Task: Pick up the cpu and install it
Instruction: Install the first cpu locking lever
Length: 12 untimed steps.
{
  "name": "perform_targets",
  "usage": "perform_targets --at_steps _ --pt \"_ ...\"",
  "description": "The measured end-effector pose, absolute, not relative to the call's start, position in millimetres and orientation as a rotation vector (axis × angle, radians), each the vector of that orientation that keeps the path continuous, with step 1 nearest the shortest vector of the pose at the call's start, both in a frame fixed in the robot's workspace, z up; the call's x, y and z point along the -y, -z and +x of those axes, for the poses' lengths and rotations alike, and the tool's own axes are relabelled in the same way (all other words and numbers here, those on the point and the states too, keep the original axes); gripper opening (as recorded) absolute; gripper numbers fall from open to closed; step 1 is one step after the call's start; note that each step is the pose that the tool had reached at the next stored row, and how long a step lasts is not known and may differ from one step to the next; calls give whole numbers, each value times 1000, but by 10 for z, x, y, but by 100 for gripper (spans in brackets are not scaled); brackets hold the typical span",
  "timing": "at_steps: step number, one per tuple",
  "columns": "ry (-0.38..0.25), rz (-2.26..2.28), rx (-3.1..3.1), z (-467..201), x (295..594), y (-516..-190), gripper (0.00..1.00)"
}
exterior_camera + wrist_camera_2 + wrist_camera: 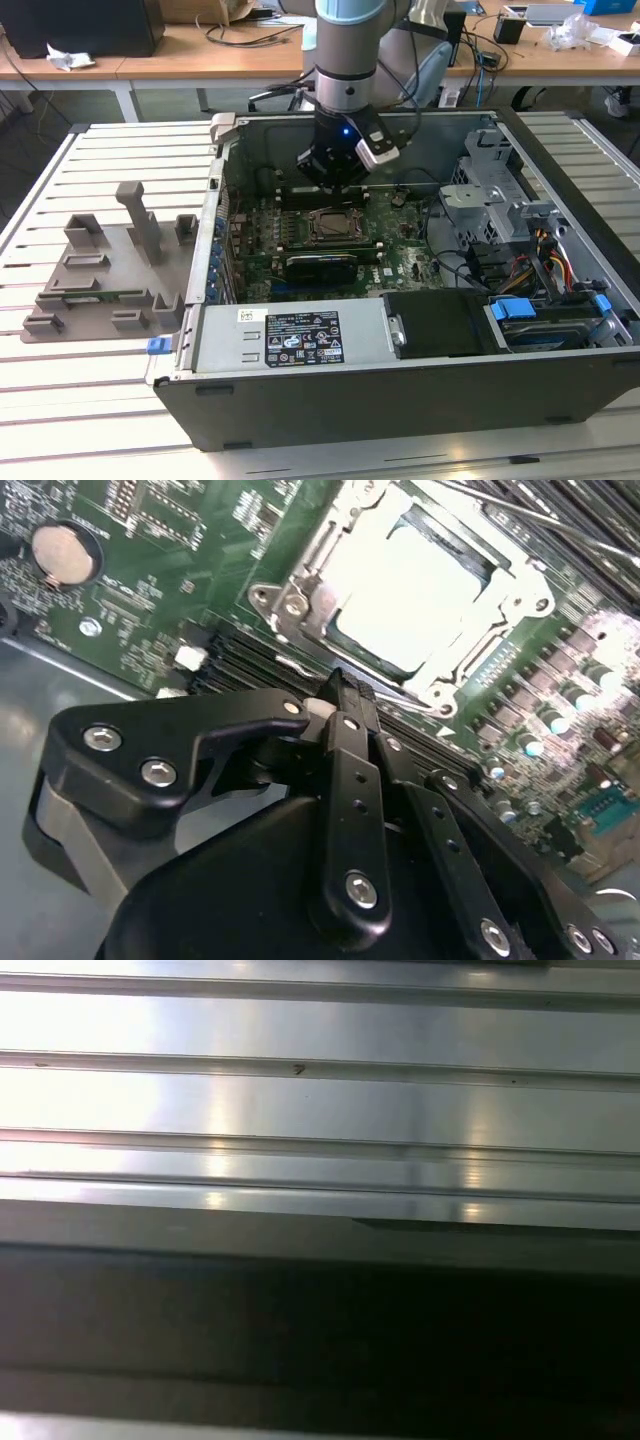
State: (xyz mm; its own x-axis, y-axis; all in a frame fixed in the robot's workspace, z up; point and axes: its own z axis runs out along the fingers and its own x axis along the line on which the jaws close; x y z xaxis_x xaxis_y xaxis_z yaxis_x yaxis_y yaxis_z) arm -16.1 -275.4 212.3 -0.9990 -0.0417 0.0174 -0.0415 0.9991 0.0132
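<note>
1. The gripper (335, 172) is hovering inside the open case (400, 400), pointing down at the board (400, 255). It is clenched shut, and nothing is showing in its grasp.
2. The cpu (420, 590) is lying flat in the socket (300, 575), just beyond the gripper's (338, 692) tip in the second wrist view and just below it in the exterior view. It is glaring pale under the light. I am judging it seated, since the frame is ringing it squarely on all sides.
3. The case is lying on its side with the panel off, likely so the arm is reaching the board from above.
4. The tray (100, 270) is sitting outside the case, well away from the gripper.
5. Counting: one arm, one gripper, one cpu, one socket, one case, one tray, and one coin cell (65, 550) on the board
</note>
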Motion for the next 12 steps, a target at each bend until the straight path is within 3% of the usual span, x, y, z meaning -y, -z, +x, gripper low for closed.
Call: perform_targets --at_steps 12 --pt "20 65 3118 -50 2760 -2047 11"
